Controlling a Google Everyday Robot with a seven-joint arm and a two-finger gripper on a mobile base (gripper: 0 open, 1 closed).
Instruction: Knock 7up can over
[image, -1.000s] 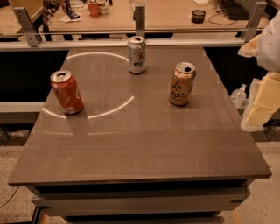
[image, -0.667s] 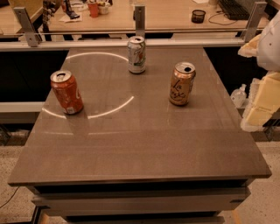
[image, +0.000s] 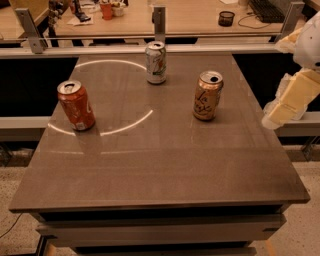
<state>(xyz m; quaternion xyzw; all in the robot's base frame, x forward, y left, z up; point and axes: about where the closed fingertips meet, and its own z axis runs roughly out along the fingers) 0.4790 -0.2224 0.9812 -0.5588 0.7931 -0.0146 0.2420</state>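
Observation:
The 7up can (image: 156, 62), silvery-white with green markings and a silver top, stands upright at the far middle of the brown table (image: 160, 170). Cream-white parts of my arm (image: 292, 95) hang at the right edge of the view, beside the table's right side and well to the right of the can. The gripper itself is in view at that edge. Nothing touches the can.
An orange-red can (image: 76, 105) stands upright at the table's left. A tan-gold La Croix can (image: 207, 95) stands upright right of centre, between the arm and the 7up can. A metal rail (image: 100, 49) and a cluttered desk lie behind the table.

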